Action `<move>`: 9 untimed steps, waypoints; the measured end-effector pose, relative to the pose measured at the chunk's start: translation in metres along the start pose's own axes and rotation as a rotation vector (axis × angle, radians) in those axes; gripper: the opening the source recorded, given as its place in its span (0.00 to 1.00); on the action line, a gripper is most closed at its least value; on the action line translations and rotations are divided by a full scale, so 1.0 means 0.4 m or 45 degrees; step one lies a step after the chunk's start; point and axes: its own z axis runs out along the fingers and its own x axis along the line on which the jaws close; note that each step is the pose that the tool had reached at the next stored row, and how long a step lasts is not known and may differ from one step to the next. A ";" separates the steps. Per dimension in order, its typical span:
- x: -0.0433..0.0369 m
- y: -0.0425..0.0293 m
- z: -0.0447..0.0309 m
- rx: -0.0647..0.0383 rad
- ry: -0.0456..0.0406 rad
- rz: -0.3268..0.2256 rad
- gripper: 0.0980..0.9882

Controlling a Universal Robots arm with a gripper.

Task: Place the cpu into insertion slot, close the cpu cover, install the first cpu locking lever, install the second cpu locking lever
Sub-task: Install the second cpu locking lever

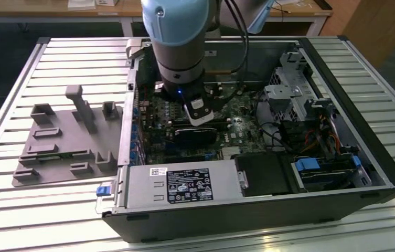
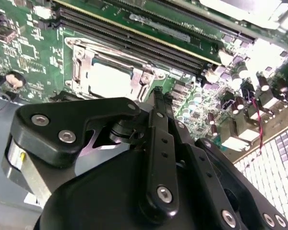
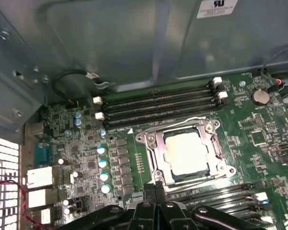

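Bench: slatted metal, carrying the open computer case and a grey fixture block to the exterior view's left.
Circuit board: green, lying inside the case under my arm.
Insertion slot: on the board, between the long memory slots.
Cpu cover: down around the chip.
Cpu: seated in the slot, pale face up.
My end effector: fingers together, empty, tips just beside the slot's edge.
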 end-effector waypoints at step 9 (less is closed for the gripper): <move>-0.036 0.019 0.007 0.044 -0.009 -0.003 0.00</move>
